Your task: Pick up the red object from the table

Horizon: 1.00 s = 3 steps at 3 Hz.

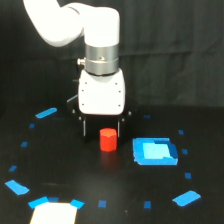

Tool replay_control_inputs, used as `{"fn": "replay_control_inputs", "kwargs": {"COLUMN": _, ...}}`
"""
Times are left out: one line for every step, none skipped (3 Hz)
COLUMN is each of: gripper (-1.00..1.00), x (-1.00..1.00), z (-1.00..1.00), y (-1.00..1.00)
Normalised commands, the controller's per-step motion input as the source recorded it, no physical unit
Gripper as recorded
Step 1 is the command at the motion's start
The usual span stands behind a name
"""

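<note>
The red object (107, 140) is a small red-orange stubby block standing upright on the black table (75, 165), near the middle of the exterior view. My gripper (104, 136) hangs from the white arm directly above and behind it, low over the table. Its two dark fingers (86, 129) stand wide apart, one on each side of the block, and do not visibly touch it. The gripper is open. Whether the block sits fully between the fingers or slightly in front of them is hard to tell.
A larger flat blue square (154, 151) lies just to the block's right in the exterior view. Several blue tape marks (46, 113) ring the area. A bright white patch (54, 214) sits at the bottom left edge. A black curtain backs the scene.
</note>
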Motion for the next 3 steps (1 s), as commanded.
{"fn": "replay_control_inputs", "kwargs": {"gripper": -1.00, "x": 1.00, "z": -1.00, "y": 1.00}}
{"fn": "replay_control_inputs", "kwargs": {"gripper": -1.00, "x": 1.00, "z": -1.00, "y": 1.00}}
{"fn": "replay_control_inputs", "kwargs": {"gripper": 1.00, "x": -1.00, "z": -0.43, "y": -0.46}}
